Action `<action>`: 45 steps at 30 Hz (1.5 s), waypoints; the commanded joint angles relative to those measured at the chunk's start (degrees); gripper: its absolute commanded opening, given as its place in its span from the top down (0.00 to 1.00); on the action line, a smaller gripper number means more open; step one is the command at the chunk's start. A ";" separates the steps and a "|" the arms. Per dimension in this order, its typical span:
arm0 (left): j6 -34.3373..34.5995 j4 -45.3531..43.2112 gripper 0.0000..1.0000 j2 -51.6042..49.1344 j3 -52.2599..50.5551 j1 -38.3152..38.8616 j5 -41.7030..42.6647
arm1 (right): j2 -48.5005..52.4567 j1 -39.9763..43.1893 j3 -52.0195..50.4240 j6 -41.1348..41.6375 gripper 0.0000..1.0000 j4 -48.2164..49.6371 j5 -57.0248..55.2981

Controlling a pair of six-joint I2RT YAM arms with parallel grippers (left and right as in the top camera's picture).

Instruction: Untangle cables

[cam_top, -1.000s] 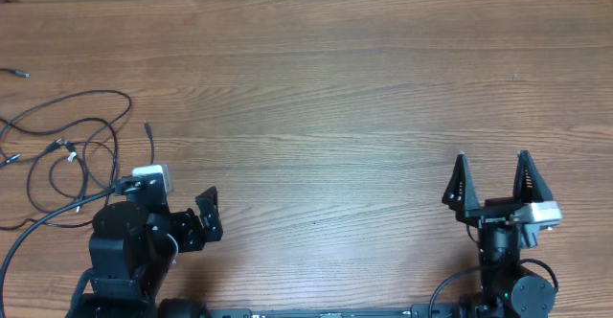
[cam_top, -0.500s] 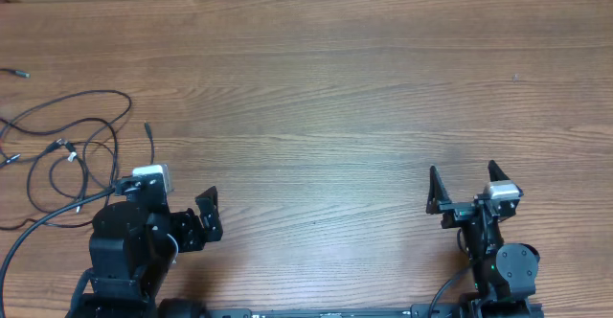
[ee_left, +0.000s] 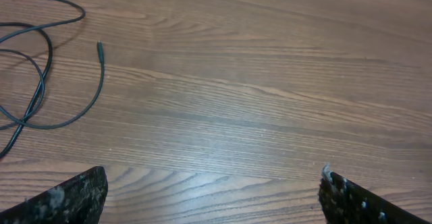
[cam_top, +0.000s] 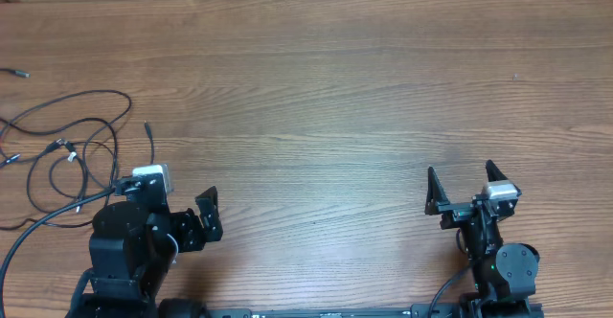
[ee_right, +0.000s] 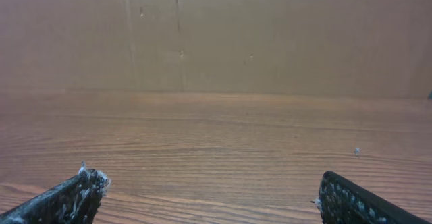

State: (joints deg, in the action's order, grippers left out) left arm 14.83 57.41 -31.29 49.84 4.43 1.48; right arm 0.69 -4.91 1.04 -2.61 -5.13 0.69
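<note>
While your thin black tangled cables point(cam_top: 59, 147) sprawl on the brown wooden table point(cam_top: 335, 88), left gripper point(ee_left: 212, 204) spread wide beside them, right gripper point(cam_top: 462, 170) gaping, both empty.

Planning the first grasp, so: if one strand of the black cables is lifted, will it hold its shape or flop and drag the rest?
Probably floppy: the cables lie in loose, uneven loops flat on the table. Likely light, being thin. Lifting one strand may drag others, since the loops cross; the free plug end should trail.
</note>
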 commanded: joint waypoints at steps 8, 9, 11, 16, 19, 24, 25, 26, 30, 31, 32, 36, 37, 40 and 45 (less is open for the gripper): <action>0.15 -0.17 0.00 -0.09 -0.31 0.09 -0.42 | -0.52 0.22 -0.59 -0.26 0.00 0.31 0.31; 0.15 -0.17 0.01 -0.09 -0.28 0.09 -0.42 | -0.52 0.22 -0.59 -0.26 0.00 0.31 0.31; 0.15 -0.17 0.01 -0.09 -0.31 0.09 -0.42 | -0.52 0.22 -0.59 -0.26 0.00 0.31 0.31; 0.15 -0.17 0.00 -0.09 -0.28 0.09 -0.42 | -0.52 0.22 -0.59 -0.26 0.00 0.31 0.31; 0.15 -0.17 0.00 -0.09 -0.31 0.09 -0.42 | -0.52 0.22 -0.59 -0.26 0.00 0.31 0.31; 0.15 -0.17 0.01 -0.09 -0.28 0.09 -0.42 | -0.52 0.22 -0.59 -0.26 0.00 0.31 0.31; 0.15 -0.15 0.00 -0.09 -0.31 0.09 -0.42 | -0.52 0.22 -0.59 -0.26 0.00 0.31 0.31; 0.17 -0.17 0.01 -0.09 -0.31 0.15 -0.39 | -0.52 0.22 -0.59 -0.26 0.00 0.31 0.31; 0.15 0.79 0.01 0.92 -0.94 0.13 -0.37 | -0.52 0.22 -0.59 -0.26 0.00 0.31 0.31; 0.11 0.66 0.00 1.64 -1.60 0.13 -0.44 | -0.52 0.22 -0.59 -0.26 0.00 0.31 0.31; -0.17 0.20 0.01 2.40 -2.45 0.13 -0.42 | -0.52 0.22 -0.59 -0.26 0.00 0.31 0.31; -1.16 -5.44 0.00 7.76 -8.94 0.09 0.59 | -0.52 0.22 -0.59 -0.26 0.00 0.31 0.31; -1.16 -7.56 0.00 9.68 -11.21 0.07 1.18 | -0.52 0.22 -0.59 -0.26 0.00 0.31 0.31; -1.16 -13.94 0.01 15.21 -17.42 0.00 2.47 | -0.52 0.22 -0.59 -0.26 0.00 0.31 0.31; -1.90 -25.44 0.00 23.39 -27.52 0.00 2.64 | -0.52 0.22 -0.59 -0.26 0.00 0.31 0.31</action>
State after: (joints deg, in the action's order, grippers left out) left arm 14.52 34.06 -10.72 25.67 4.43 3.11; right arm 0.69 -4.91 1.04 -2.79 -5.15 1.08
